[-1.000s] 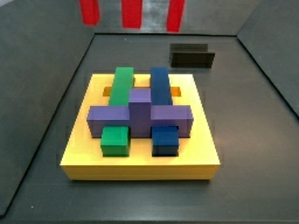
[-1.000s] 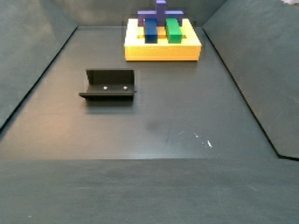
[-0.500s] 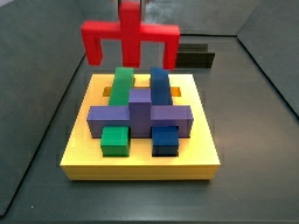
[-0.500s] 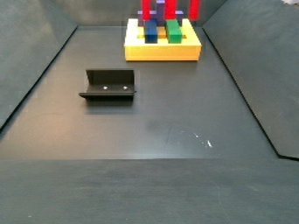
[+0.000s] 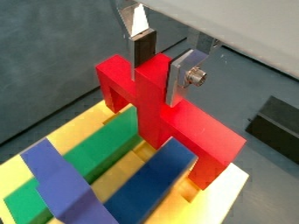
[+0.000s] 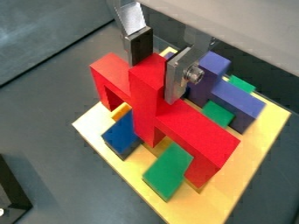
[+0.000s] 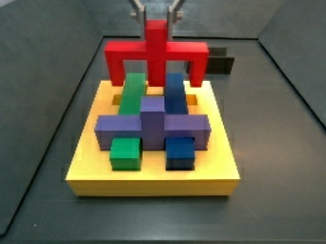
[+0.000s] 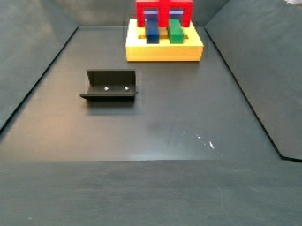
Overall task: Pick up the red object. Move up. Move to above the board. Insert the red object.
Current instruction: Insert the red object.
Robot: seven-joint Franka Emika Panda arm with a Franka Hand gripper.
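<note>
My gripper point(image 5: 162, 54) is shut on the upright stem of the red object point(image 5: 176, 122), a comb-shaped piece with several downward legs. It also shows in a wrist view point(image 6: 152, 105) and in both side views point(image 7: 155, 55) point(image 8: 164, 13). The red object hangs low over the far end of the yellow board point(image 7: 152, 176), its legs straddling the green bar point(image 7: 132, 91) and blue bar point(image 7: 173, 91). The gripper point(image 7: 155, 13) is directly above the board's far end. I cannot tell whether the legs touch the board.
A purple cross piece point(image 7: 152, 124) lies over the green and blue bars at the board's near part. The dark fixture point(image 8: 109, 86) stands on the floor away from the board point(image 8: 164, 51). It shows behind the board in a side view point(image 7: 219, 65). Grey walls enclose the floor.
The red object, held in my gripper, has come down from above the frame toward the board's far end. It now sits low around the green and blue bars.
</note>
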